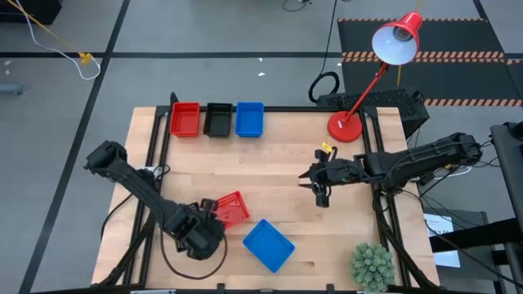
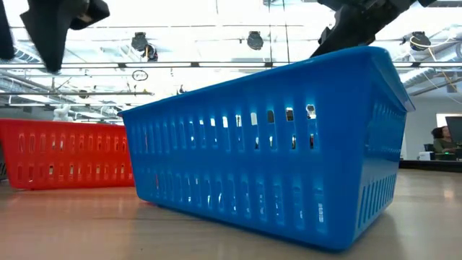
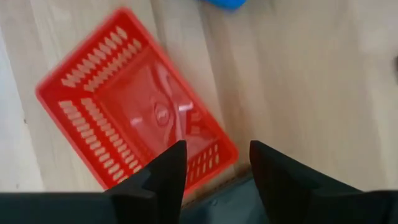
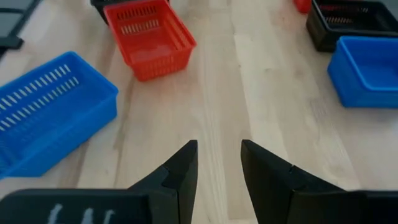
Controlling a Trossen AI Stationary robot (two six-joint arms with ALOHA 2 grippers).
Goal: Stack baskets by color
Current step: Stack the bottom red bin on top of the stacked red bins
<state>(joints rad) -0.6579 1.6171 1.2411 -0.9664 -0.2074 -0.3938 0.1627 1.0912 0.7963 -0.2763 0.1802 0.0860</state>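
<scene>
Sorted red point(image 1: 185, 119), black point(image 1: 217, 119) and blue stacks point(image 1: 249, 118) at worktop point(image 1: 286, 188) back edge; loose red basket point(image 1: 230, 209) under parted, empty left gripper point(image 1: 204, 220), loose blue basket point(image 1: 268, 243) beside; right gripper point(image 1: 320, 194) part-open, empty, mid-worktop

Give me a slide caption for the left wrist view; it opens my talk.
Open left pincer above a loose red basket lying on the wooden table.

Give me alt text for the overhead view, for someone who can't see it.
Two robot arms over a wooden table: the left gripper, open, beside a loose red basket near a blue basket; red, black and blue stacks line the far edge.
</scene>
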